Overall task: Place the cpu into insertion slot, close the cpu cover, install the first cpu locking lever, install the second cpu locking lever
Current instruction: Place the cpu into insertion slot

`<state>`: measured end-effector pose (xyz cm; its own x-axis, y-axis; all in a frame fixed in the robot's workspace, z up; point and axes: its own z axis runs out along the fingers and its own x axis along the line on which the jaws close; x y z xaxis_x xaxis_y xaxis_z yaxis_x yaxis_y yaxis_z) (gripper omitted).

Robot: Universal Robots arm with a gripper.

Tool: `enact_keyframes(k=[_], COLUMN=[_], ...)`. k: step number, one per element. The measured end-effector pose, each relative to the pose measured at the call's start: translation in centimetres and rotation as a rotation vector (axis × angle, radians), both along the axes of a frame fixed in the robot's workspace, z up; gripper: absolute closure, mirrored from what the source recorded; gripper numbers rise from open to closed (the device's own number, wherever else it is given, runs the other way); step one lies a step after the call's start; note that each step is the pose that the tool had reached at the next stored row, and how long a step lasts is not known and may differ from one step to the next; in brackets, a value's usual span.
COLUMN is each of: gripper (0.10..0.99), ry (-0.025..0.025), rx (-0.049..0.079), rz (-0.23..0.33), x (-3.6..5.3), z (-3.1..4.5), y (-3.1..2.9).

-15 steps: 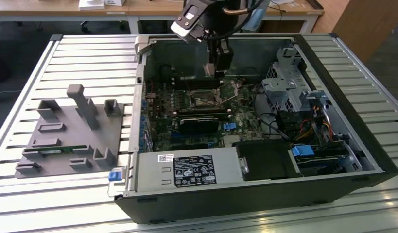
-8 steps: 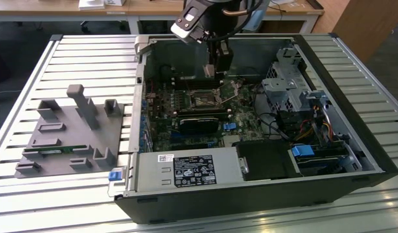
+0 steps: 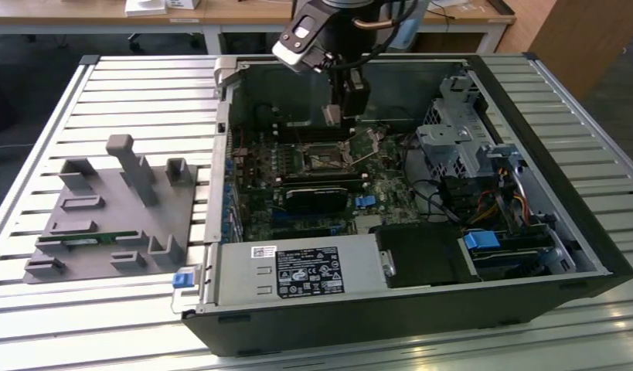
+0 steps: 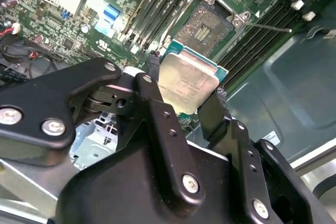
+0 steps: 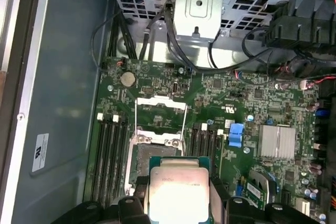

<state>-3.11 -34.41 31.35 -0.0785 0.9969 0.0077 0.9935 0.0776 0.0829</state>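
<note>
Second wrist view has us pinching the small flat square grey-topped cpu (image 4: 188, 85) by two opposite edges in the black two-finger gripper (image 4: 186, 78), leaving its underside free. We hold it above the dark, silver-rimmed insertion slot (image 4: 210, 22), which lies uncovered.

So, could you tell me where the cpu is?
In the second wrist view the cpu is held in the gripper, above the motherboard near the insertion slot.
</note>
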Motion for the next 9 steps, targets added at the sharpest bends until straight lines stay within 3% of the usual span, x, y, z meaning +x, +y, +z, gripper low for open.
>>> enact_keyframes(k=[9], gripper=[0.545], ry=[-0.0001], rx=[0.000], rz=[-0.039], x=[-0.06], z=[-1.35], y=[0.80])
